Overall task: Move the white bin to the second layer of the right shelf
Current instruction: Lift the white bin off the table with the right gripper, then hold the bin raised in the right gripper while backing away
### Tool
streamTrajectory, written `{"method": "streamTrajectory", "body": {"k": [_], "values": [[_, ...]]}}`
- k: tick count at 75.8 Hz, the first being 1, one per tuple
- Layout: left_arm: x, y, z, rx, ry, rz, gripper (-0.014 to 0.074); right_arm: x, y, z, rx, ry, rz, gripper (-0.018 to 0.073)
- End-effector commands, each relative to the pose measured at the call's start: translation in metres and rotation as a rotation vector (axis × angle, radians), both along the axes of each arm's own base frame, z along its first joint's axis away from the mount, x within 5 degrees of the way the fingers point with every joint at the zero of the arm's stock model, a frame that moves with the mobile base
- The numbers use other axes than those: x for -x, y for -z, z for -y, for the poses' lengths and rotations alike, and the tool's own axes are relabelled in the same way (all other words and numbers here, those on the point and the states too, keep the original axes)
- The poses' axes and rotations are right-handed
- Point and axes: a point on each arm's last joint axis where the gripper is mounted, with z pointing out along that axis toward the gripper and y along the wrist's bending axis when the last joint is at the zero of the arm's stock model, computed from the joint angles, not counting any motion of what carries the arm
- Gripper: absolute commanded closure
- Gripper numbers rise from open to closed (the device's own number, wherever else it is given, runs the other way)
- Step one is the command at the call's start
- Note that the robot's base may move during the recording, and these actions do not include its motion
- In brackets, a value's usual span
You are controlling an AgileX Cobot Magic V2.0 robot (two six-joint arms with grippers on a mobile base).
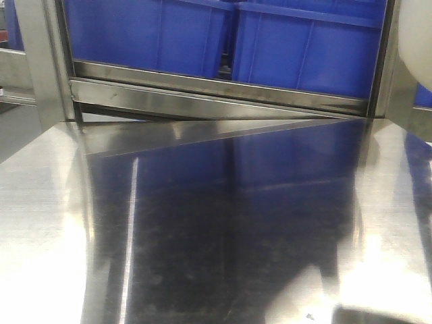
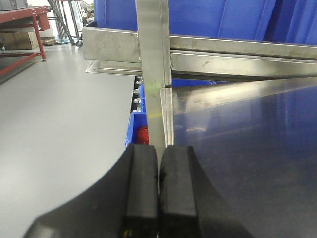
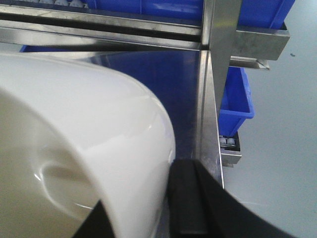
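One claw (image 3: pixel 141 214) seemingly grips white bin (image 3: pixel 84 109).

Your white bin (image 3: pixel 84 124) fills the near left of the right wrist view. It is glossy cream plastic with a smooth curved wall, its edge pinched by the right gripper (image 3: pixel 141 191). From the front, you see only a blurred pale curve at the upper right.
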Motion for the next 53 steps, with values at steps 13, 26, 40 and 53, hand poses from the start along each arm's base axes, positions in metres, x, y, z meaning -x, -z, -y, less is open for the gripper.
{"method": "streamTrajectory", "body": {"k": [13,26,40,53], "values": [[-0.0007,0.0037,0.0003,0.009,0.004,0.064,0.0512,-0.0023,-0.0188,0.0010,-0.007,0.009,0.135,0.0510],[-0.0007,0.0037,0.0003,0.009,0.004,0.064,0.0512,-0.0023,-0.0188,0.0010,-0.007,0.009,0.135,0.0510],[-0.0007,0.0037,0.0003,0.009,0.004,0.064,0.0512,-0.0023,-0.0188,0.0010,-0.007,0.009,0.135,0.0510],[-0.0007,0.0037,0.0003,0.009,0.004,0.064,0.0512,-0.0023,-0.0188,0.0010,-0.007,0.009,0.135,0.0511]]}}
